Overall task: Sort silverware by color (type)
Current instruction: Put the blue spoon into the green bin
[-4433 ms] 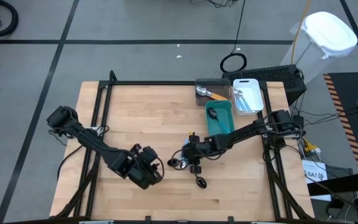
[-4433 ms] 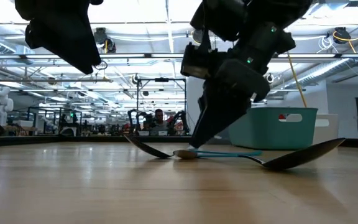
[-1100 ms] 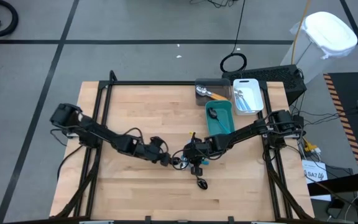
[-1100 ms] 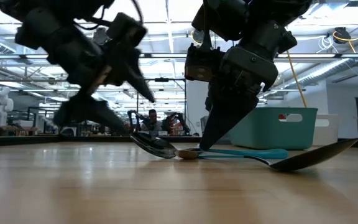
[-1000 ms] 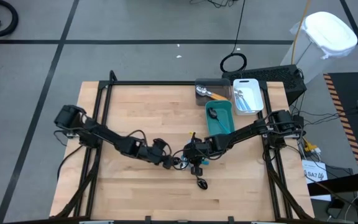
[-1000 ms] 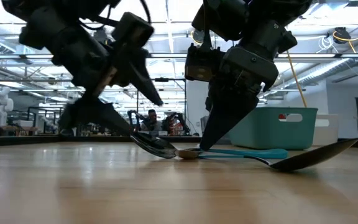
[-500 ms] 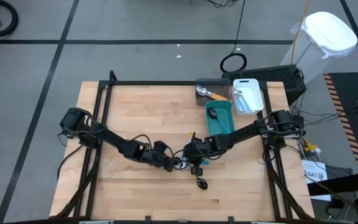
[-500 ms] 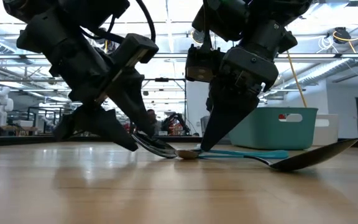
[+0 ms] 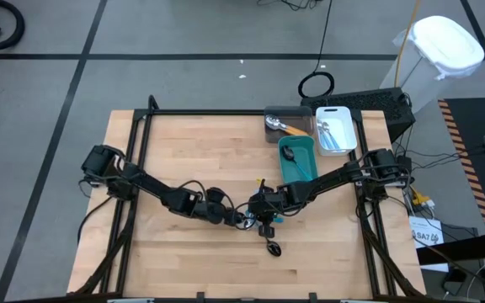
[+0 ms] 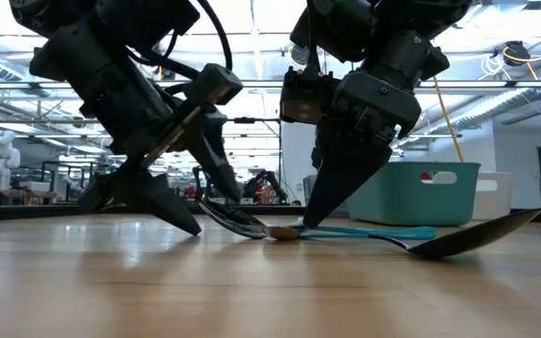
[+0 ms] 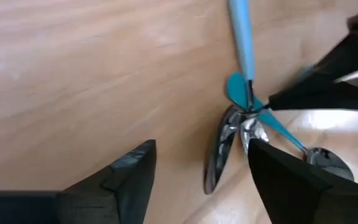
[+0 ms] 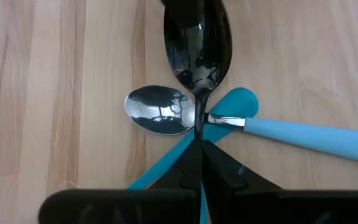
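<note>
A small heap of silverware [image 9: 249,220] lies mid-table. In it a black spoon [image 12: 197,43], a silver spoon bowl [image 12: 159,111] and two light-blue handles [image 12: 303,134] cross at one spot. My right gripper [image 12: 197,144] is shut at that crossing. My left gripper [image 11: 202,149] is open and low over the heap from the table's left. Its fingers stand on either side of the black spoon's bowl [image 11: 219,152]; I see no touch. A second black spoon [image 9: 272,247] lies with its handle in the heap, its bowl nearer the front edge. My right gripper has the black spoon's thin neck [image 12: 197,121] running in between its two shut fingertips, right where the utensils cross. The fingers slant down from the table's right and lie along the spoon. The bowl [image 10: 231,219] tilts up off the wood; the crossing rests on the table.
A teal bin [image 9: 297,160] with a dark spoon in it, a white bin [image 9: 335,130] with light-blue utensils and a gray bin [image 9: 285,124] with an orange-handled one stand at the back right. The wood to the left and front is bare.
My left gripper has come down and toward the table's right, closing in on the heap, and has turned a lot; its fingers now straddle the black spoon's bowl. My right gripper has shut and turned a little, and the silverware has shifted slightly.
</note>
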### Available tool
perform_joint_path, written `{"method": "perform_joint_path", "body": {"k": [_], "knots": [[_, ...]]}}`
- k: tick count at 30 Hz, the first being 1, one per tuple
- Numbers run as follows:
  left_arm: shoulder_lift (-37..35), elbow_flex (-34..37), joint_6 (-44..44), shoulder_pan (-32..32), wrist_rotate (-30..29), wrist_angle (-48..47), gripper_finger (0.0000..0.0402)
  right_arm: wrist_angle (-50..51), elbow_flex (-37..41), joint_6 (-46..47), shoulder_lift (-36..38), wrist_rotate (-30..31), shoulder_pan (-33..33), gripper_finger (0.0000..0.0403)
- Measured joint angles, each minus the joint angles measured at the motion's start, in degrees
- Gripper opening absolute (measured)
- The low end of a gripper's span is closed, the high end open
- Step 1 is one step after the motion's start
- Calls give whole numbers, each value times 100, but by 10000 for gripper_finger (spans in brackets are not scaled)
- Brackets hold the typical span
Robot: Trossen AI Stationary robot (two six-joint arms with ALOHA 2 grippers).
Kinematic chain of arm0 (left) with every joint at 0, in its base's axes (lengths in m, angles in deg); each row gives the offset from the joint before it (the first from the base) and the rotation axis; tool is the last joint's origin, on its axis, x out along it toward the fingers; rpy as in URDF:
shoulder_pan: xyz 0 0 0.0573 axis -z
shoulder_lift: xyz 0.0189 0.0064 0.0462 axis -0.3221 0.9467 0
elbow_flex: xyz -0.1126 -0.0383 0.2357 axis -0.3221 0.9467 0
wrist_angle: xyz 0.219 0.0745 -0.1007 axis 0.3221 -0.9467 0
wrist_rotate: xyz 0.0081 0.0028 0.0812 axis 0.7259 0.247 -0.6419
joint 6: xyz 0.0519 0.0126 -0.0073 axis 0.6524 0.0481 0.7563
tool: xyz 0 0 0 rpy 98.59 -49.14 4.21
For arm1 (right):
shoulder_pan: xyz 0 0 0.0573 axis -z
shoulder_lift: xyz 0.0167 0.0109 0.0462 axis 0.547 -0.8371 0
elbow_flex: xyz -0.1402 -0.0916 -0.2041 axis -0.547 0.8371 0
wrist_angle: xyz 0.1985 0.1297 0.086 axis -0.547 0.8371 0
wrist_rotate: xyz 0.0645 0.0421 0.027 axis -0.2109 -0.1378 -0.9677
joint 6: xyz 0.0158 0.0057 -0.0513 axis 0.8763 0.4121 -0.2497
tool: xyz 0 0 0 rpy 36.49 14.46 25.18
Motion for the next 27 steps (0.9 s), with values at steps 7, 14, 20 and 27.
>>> {"method": "perform_joint_path", "body": {"k": [7,14,20,27], "knots": [[0,2,621,-7,158,340,236,0,0,-8,0,0,0,0],[0,4,940,-60,-47,35,144,-3,0,-44,0,0,0,0],[0,4,1214,-76,-31,164,46,-4,0,-43,0,2,0,0],[2,7,1223,-76,217,278,19,15,0,-45,0,-17,0,0]]}}
